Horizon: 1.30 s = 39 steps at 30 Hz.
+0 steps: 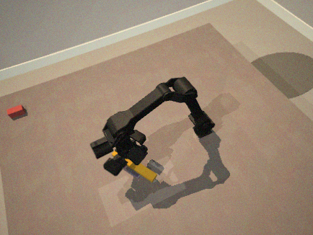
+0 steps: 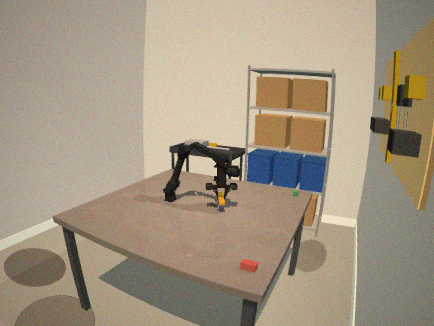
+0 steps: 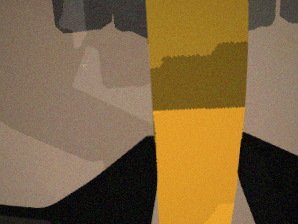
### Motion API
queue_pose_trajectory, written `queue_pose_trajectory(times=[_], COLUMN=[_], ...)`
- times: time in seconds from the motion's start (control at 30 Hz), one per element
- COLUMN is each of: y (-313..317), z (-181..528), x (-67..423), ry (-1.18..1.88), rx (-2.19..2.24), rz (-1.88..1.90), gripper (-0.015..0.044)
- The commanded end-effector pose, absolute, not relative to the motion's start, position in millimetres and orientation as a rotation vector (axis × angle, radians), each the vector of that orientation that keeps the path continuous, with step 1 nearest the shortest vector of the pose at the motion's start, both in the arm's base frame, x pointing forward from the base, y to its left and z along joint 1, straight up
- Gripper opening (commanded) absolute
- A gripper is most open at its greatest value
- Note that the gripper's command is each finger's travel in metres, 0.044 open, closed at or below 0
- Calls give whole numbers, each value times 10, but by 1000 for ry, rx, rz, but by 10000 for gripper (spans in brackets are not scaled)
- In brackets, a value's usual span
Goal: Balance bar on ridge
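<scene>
My gripper (image 1: 127, 161) (image 2: 221, 194) (image 3: 195, 144) is shut on the yellow-orange bar (image 1: 144, 172) (image 2: 221, 201) (image 3: 200, 85). In the wrist view the black fingers press its two long sides. One end of the bar reaches out past the fingers, low over the table. The ridge seems to be the small grey block (image 1: 155, 166) beside and below that reaching part; a bluish piece shows on the bar's other side. The bar hides what lies between them. I cannot tell whether the bar touches the ridge or is exactly level.
A red block (image 1: 16, 112) (image 2: 249, 265) lies on the table (image 1: 72, 101) (image 2: 165, 235), well away from the arm. A small green block (image 2: 295, 193) lies near the table's far right edge. A shelf with boxes and a dark side table stand behind. The arm's shadow falls around the bar.
</scene>
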<state>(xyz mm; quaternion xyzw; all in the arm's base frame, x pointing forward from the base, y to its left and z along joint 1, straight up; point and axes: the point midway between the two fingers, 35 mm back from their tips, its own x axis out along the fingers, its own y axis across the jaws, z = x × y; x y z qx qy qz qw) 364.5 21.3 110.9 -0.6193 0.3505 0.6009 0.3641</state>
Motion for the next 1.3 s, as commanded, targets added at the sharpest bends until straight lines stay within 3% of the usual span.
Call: queue_pose_trajectory(times=[0.0, 1.27], y=[210, 210], z=[1087, 1102], x=[3644, 3648], ry=[905, 901], rx=[-1592, -1594], rz=[1545, 1543], gripper=[0, 0])
